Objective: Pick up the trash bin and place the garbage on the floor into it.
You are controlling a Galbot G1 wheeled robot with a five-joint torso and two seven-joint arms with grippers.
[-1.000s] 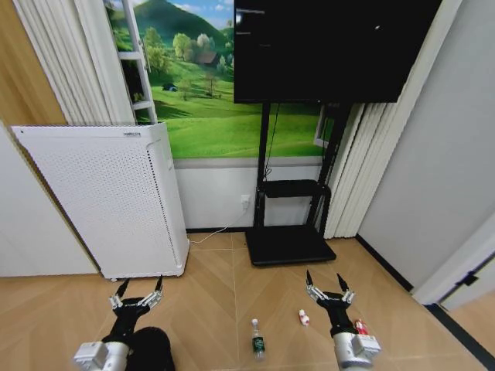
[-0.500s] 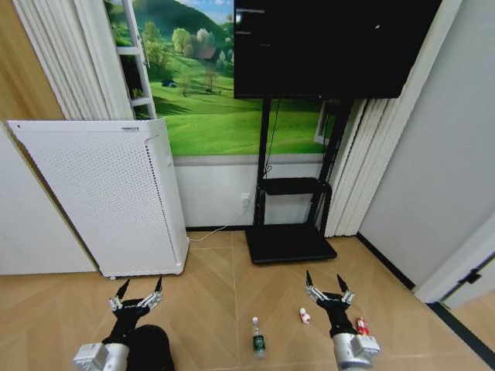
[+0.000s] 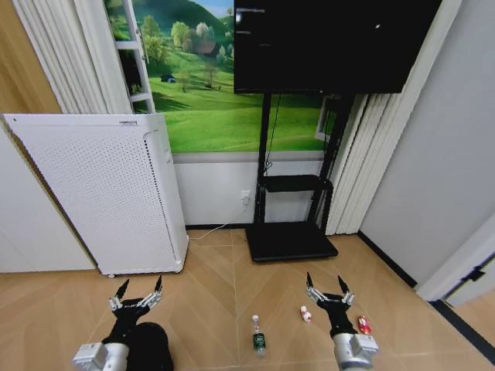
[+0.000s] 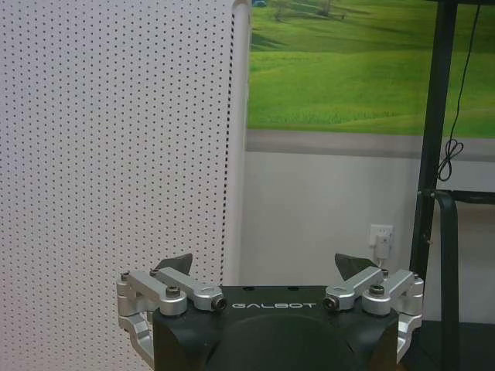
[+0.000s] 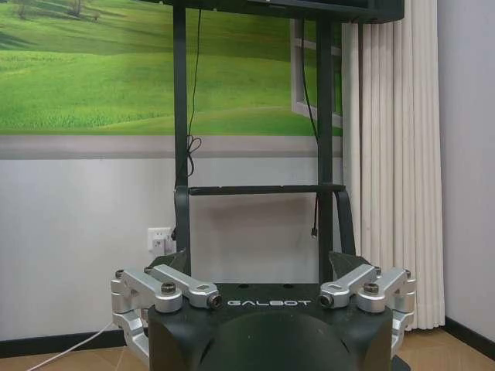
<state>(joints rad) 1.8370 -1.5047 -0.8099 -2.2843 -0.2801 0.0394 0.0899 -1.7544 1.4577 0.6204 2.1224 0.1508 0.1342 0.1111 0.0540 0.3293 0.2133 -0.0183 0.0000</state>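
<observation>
The trash bin (image 3: 148, 348), small, round and black, stands on the floor at the lower left, partly under my left arm. My left gripper (image 3: 139, 287) hovers open just beyond the bin, also seen as my left gripper (image 4: 267, 267), facing the white purifier. The garbage lies on the wood floor: a clear bottle (image 3: 257, 336) with a green label, a red-and-white piece (image 3: 305, 313), and a second piece (image 3: 363, 325) beside my right wrist. My right gripper (image 3: 325, 282) is open and empty above that piece, and my right gripper (image 5: 259, 263) faces the TV stand.
A tall white perforated air purifier (image 3: 100, 193) stands against the wall at the left. A black TV stand (image 3: 290, 241) with a cable and a large screen (image 3: 332, 46) is straight ahead. Curtains (image 3: 352, 170) and a wall close off the right side.
The whole head picture has shifted slightly, with the purifier and wall picture sitting higher, so the camera moved. Both grippers hold the same open pose.
</observation>
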